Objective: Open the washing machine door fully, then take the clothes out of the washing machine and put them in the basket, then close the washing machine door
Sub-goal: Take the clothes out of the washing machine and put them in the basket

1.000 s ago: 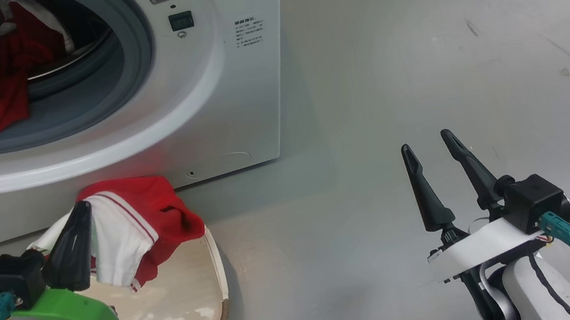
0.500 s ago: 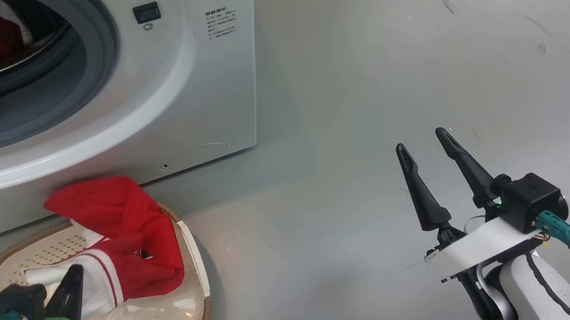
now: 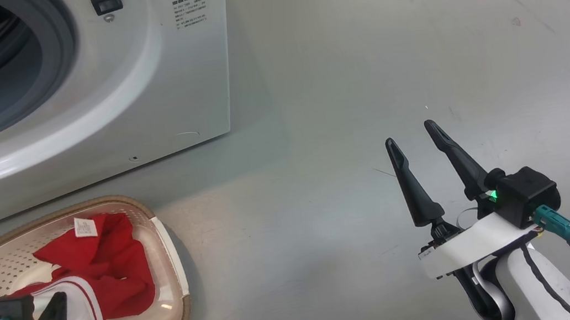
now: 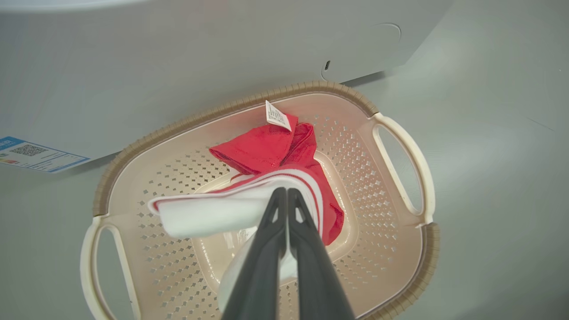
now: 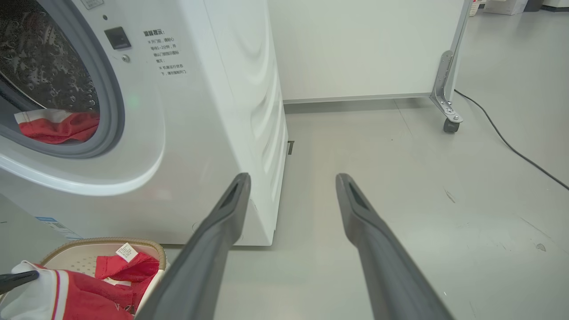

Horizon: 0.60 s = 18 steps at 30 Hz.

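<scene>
Evidently, soft red-and-white clothes (image 4: 271, 146) were pinched by the closed left hand (image 4: 284, 192) in a cream perforated basket (image 4: 213, 113). If snagged on release, they could be dragged out.

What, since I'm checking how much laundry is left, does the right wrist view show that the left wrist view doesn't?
Right wrist view: red clothes in the open drum, and the right hand, open. Left wrist view: the left hand shut on a red garment by its white panel, plus both handles of the basket. Shared: that basket, the garment in it, the washing machine front.
</scene>
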Tool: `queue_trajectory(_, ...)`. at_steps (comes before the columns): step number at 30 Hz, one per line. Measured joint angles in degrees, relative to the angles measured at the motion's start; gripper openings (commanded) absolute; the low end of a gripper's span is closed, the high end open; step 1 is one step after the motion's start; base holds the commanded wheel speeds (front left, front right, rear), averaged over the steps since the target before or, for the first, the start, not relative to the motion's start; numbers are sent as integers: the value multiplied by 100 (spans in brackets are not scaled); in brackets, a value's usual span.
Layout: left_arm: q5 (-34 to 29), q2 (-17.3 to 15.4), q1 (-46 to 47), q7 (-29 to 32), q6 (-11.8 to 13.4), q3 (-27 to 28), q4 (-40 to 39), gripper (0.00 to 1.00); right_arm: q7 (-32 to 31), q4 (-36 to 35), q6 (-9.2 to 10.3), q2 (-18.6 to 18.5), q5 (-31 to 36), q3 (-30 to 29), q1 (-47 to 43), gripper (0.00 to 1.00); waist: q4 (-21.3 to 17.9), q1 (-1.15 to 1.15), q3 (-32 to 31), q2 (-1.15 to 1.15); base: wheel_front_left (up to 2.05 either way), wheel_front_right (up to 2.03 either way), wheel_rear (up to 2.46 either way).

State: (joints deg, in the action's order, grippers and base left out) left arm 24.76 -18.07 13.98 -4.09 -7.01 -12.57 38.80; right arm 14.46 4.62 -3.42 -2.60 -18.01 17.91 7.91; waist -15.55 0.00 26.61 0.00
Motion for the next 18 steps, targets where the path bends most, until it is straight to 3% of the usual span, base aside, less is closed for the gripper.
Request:
queue_trajectory(7, 23, 141, 177, -2, 0, -44, 399, 0, 0, 0, 12, 1, 0, -24, 14, 100, -53, 0, 36, 0, 0, 0, 0)
queue_trajectory(8, 46, 157, 215, -3, 0, -51, 466, 14, 0, 2, 24, 2, 0, -43, 14, 100, -49, 0, 27, 0, 0, 0, 0)
queue_trajectory(9, 47, 190, 249, 0, 0, -59, 549, 64, 0, 5, 57, 2, 0, -60, 15, 100, -41, 0, 12, 0, 0, 0, 0)
queue_trajectory(10, 47, 229, 266, 2, 0, -87, 615, 100, 0, 8, 58, 1, 0, -76, 15, 100, -29, 0, -7, 0, 0, 0, 0)
queue_trajectory(18, 42, 324, 331, -138, 0, -215, 887, 100, 0, 64, 58, 1, 1, -83, 15, 100, 107, 0, -194, 0, 0, 0, 0)
